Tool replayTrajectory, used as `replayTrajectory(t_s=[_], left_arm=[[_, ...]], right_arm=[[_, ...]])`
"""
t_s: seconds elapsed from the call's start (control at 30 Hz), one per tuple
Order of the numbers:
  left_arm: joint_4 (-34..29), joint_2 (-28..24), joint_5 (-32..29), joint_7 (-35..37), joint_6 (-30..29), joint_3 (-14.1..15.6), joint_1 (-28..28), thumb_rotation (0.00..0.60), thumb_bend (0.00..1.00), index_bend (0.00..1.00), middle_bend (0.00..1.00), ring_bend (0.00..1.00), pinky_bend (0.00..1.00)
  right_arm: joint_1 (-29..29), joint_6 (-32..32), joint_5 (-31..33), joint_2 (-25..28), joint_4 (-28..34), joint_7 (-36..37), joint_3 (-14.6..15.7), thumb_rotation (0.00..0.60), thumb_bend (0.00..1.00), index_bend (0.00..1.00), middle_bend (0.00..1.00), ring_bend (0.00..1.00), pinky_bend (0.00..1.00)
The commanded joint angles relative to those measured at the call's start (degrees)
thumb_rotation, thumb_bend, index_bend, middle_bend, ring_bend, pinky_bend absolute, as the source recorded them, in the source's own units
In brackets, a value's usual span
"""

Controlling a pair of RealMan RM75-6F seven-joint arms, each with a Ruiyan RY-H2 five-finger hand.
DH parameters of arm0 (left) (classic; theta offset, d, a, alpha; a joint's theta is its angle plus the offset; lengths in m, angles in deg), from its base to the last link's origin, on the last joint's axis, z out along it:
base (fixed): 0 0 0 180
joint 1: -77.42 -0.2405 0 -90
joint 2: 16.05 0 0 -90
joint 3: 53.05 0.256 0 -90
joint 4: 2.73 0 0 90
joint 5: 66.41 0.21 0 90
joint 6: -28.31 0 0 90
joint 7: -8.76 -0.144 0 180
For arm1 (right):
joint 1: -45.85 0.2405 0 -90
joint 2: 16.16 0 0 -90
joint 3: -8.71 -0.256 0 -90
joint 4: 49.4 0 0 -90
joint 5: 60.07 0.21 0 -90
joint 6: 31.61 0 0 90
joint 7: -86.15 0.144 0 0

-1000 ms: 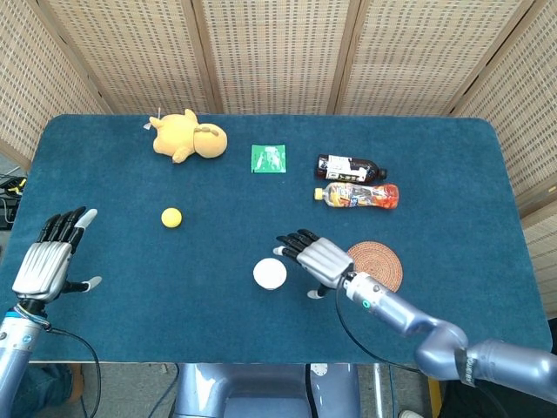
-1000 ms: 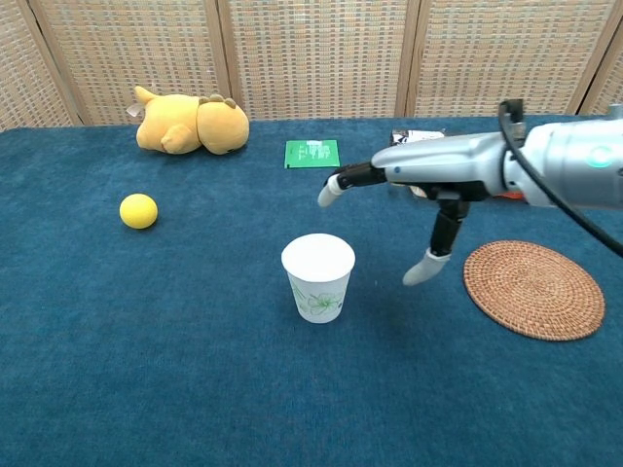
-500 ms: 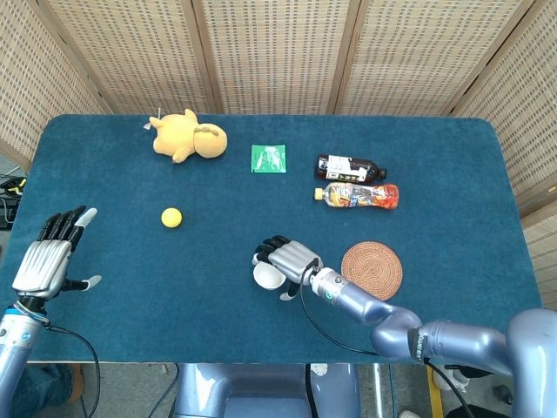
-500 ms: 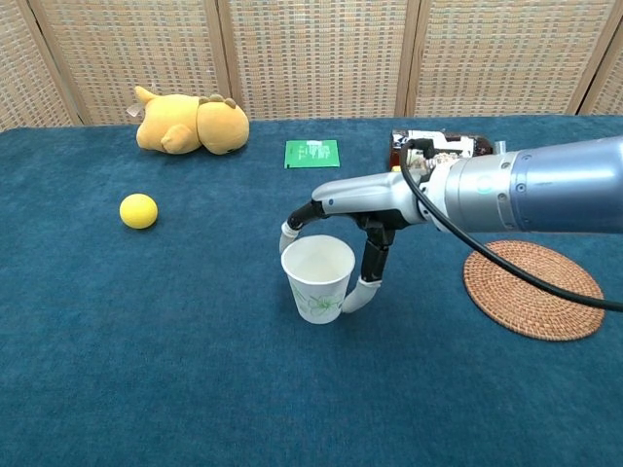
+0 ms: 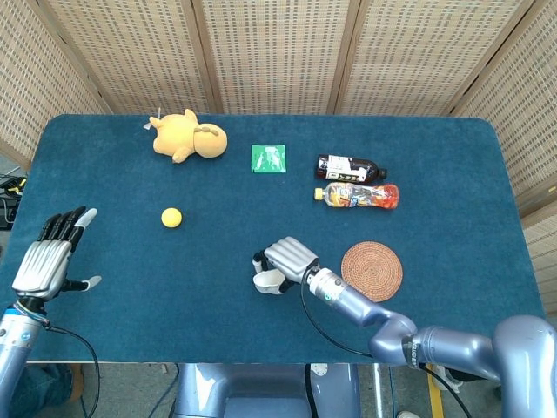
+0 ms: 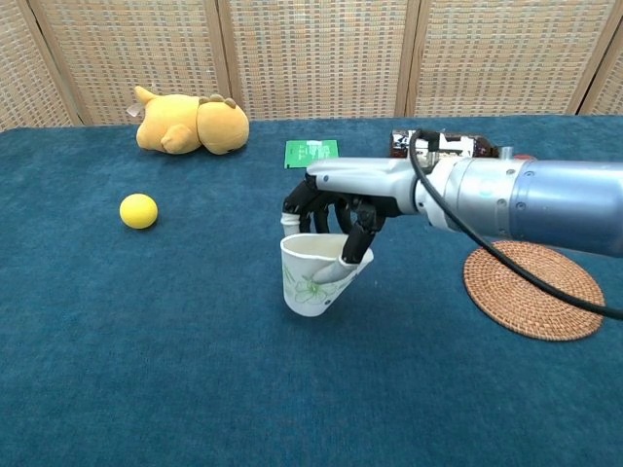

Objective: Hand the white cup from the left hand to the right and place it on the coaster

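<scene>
White paper cup with green print (image 6: pixel 313 275) was gripped at rim by right robot hand (image 6: pixel 336 216), tilted, base apparently on blue counter (image 6: pixel 146 331). Left robot hand (image 5: pixel 48 257) was held open, empty, well apart. Round woven coaster (image 6: pixel 532 289) was bare; carry and placement judged outstanding.

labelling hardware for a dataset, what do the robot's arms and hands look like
Both arms are silver-grey metal tubes. The right hand has a silver back, black fingers with pale tips, and a black cable looping along its forearm. The left hand looks the same, with a thin black cable at its wrist.
</scene>
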State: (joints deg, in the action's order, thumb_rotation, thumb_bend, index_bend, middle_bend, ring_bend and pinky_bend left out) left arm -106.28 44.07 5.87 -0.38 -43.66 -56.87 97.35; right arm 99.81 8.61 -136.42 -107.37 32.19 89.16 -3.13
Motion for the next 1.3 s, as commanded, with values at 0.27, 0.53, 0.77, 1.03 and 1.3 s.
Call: replayTrajectory(t_s=[0.27, 0.53, 0.77, 1.03, 1.3], left_arm=[[-0.4, 0.0, 0.4, -0.3, 0.7, -0.1, -0.1, 0.6, 0.0, 0.0, 0.0, 0.0, 0.0], [-1.4, 0.1, 1.9, -1.6, 0.0, 0.2, -0.6, 0.6, 0.0, 0.0, 0.0, 0.0, 0.0], [-2.2, 0.4, 2.6, -2.8, -0.6, 0.5, -1.1, 0.6, 0.0, 0.0, 0.0, 0.0, 0.0], [-2.4, 0.5, 2.7, -3.2, -0.8, 0.4, -1.4, 0.6, 0.0, 0.0, 0.0, 0.0, 0.0], [-2.5, 0.2, 2.9, -2.5, -0.4, 0.2, -1.4, 0.6, 0.0, 0.0, 0.0, 0.0, 0.0]], right_arm=[[-7.3, 4.3, 3.3, 15.5, 8.5, -2.2, 3.1, 0.6, 0.27, 0.48, 0.49, 0.46, 0.57], [-13.3, 5.9, 5.5, 21.2, 10.1, -2.6, 8.1, 0.6, 0.28, 0.49, 0.48, 0.46, 0.57], [-15.0, 6.9, 4.6, 21.6, 8.7, -1.4, 8.7, 0.6, 0.28, 0.48, 0.48, 0.46, 0.57], [-15.1, 6.8, 4.2, 21.9, 8.0, -1.6, 8.3, 0.6, 0.28, 0.48, 0.47, 0.46, 0.57], [-14.8, 4.0, 6.3, 21.4, 6.9, -2.7, 8.7, 0.6, 0.19, 0.39, 0.33, 0.31, 0.38]])
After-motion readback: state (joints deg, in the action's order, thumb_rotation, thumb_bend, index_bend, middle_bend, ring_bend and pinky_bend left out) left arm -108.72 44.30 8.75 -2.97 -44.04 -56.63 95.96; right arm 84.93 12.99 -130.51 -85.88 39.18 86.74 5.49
